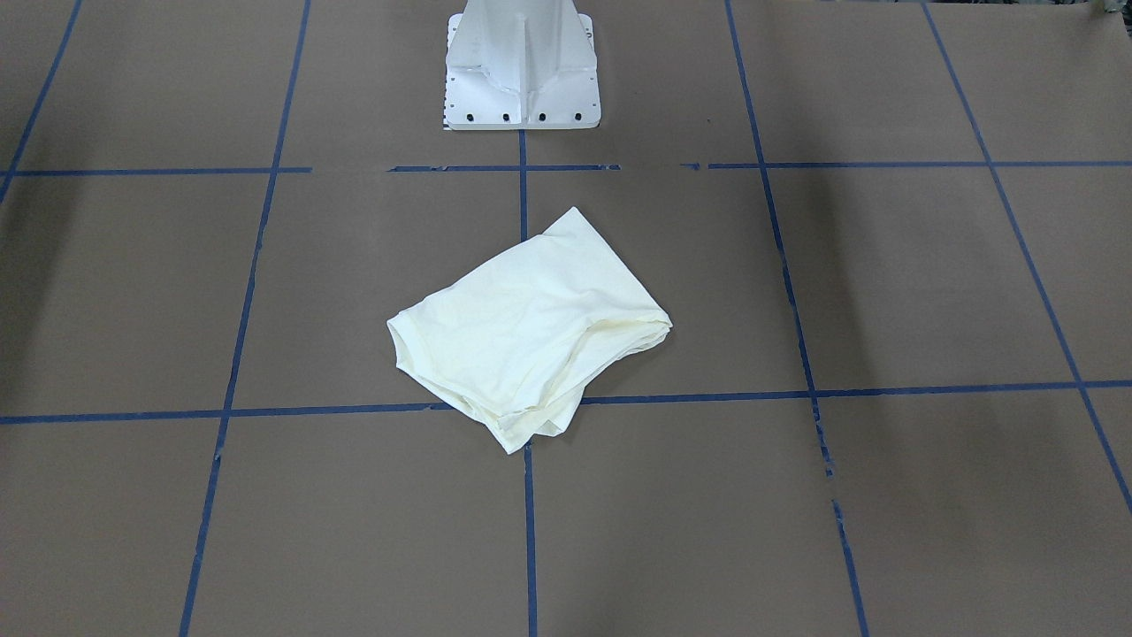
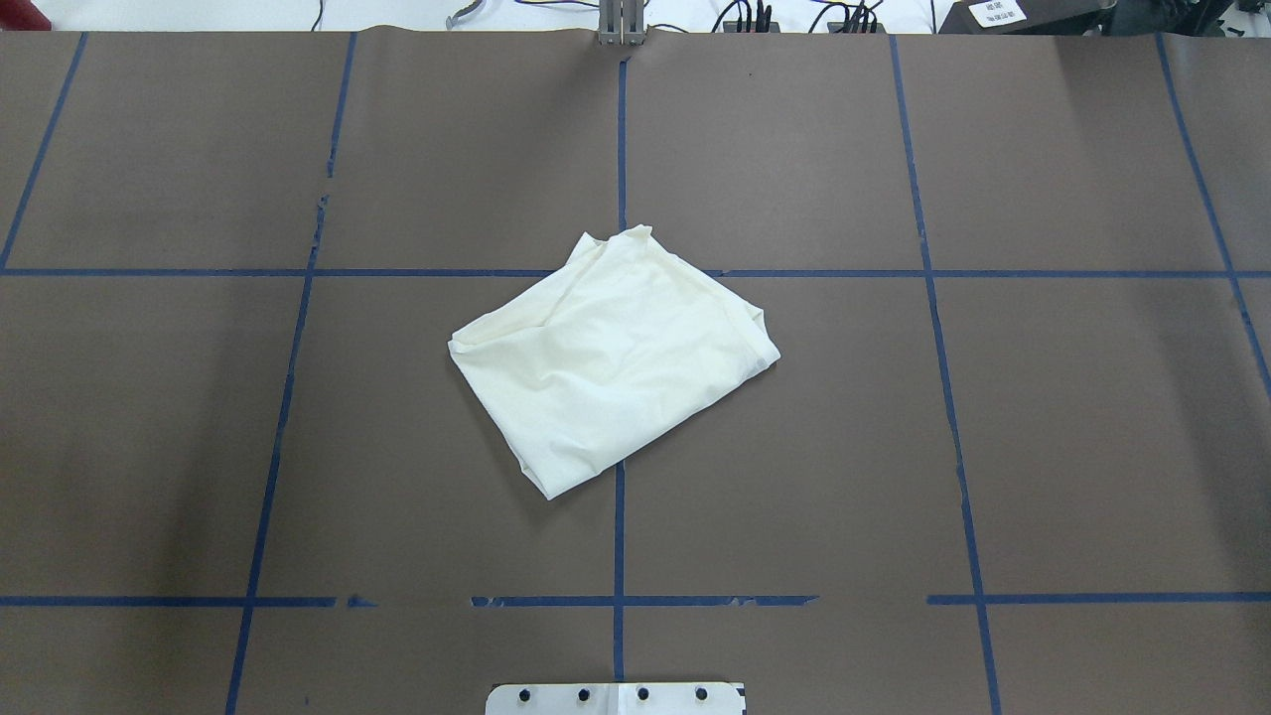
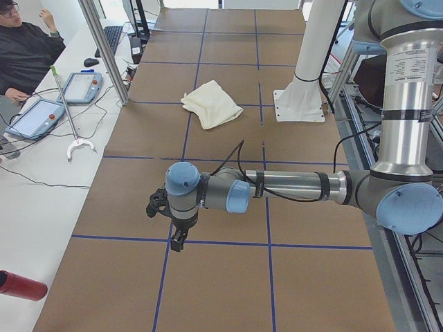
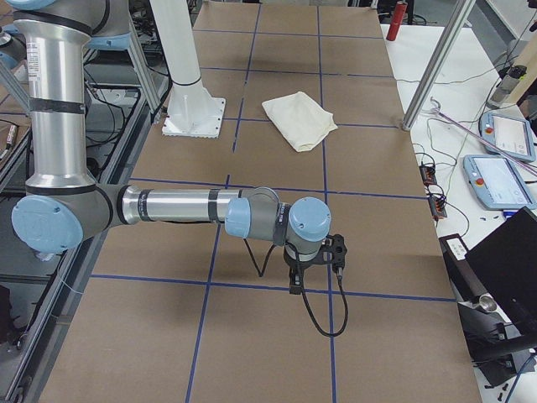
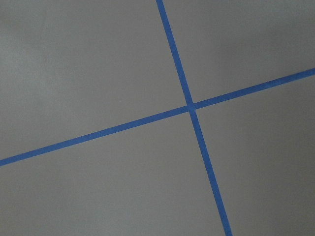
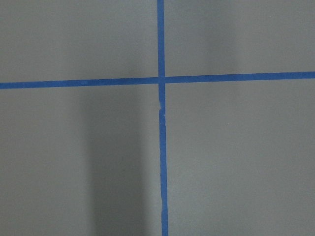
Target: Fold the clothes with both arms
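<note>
Shirt's place: the cream-white shirt (image 2: 616, 362) lies as a compact packet at the middle of the tabletop (image 2: 1092, 447), across the central blue tape line (image 2: 619, 149) and in front of the white pedestal base (image 1: 522, 62).
Direction from the jaws: the shirt is inward along the tabletop from both grippers, towards its middle.
Left gripper: the left gripper (image 3: 178, 243) hangs pointing down over a tape crossing near the tabletop's left end, well apart from the shirt.
Right gripper: the right gripper (image 4: 295, 285) hangs the same way near the right end, also well apart from the shirt.
Nearer arm: neither is clearly nearer, since the shirt sits about midway between them.
Jaw state: this cannot be told for either gripper. Only the side views show them, and both wrist cameras see just brown surface and tape.
Long axis: the packet is clearly oblong and lies skewed to the tape grid. Its longer run seems to go from the robot's near left to its far right.
Shirt's look: only plain cream cloth faces up, with no print showing. The top is fairly smooth with soft creases. Stacked edges show at the corner towards the operators' side, and one corner points at the base.
Judgement: the shirt looks already folded several times.
</note>
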Robot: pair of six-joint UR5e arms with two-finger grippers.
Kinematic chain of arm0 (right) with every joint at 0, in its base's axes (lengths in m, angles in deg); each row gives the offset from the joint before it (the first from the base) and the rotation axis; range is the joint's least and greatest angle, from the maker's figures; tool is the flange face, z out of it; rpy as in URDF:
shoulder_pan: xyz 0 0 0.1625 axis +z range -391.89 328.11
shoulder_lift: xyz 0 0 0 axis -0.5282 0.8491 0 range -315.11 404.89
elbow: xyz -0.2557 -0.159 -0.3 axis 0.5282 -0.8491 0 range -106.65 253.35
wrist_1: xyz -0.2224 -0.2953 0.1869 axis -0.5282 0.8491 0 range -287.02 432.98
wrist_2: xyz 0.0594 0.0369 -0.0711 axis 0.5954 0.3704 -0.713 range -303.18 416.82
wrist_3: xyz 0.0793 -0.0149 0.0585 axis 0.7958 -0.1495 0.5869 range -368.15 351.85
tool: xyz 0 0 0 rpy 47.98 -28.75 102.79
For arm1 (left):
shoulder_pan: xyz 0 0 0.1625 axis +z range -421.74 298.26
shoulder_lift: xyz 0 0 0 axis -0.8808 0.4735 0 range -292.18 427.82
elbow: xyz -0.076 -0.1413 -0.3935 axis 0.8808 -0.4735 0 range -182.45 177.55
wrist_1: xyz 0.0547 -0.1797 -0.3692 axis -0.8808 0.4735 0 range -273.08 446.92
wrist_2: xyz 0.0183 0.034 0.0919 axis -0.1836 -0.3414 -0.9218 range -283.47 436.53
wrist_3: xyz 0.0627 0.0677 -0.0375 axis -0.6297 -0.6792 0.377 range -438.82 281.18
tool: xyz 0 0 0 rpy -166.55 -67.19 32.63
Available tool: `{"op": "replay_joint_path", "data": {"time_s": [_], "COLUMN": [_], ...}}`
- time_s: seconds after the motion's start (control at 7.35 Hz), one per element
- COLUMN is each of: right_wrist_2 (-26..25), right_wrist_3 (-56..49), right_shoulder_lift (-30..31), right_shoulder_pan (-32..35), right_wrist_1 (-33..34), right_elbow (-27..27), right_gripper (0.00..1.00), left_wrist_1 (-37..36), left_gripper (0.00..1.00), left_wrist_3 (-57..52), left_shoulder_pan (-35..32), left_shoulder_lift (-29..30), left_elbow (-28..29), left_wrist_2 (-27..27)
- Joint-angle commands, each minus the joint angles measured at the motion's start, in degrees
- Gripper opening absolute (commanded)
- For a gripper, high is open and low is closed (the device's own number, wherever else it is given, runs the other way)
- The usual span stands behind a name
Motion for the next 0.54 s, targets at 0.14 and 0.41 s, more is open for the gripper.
{"op": "replay_joint_path", "data": {"time_s": [0.14, 0.41], "right_wrist_2": [-0.03, -0.20], "right_wrist_3": [2.61, 6.48], "right_shoulder_lift": [0.02, 0.64], "right_shoulder_pan": [0.13, 0.13], "right_wrist_1": [-1.47, -5.25], "right_elbow": [0.01, -0.17], "right_gripper": [1.00, 1.00], "left_wrist_1": [0.41, 0.41], "left_gripper": [1.00, 1.00], "left_wrist_3": [7.88, 8.07], "left_shoulder_pan": [0.01, 0.09], "left_shoulder_lift": [-0.03, -0.03], "left_elbow": [-0.08, 0.01], "left_wrist_2": [0.20, 0.29]}}
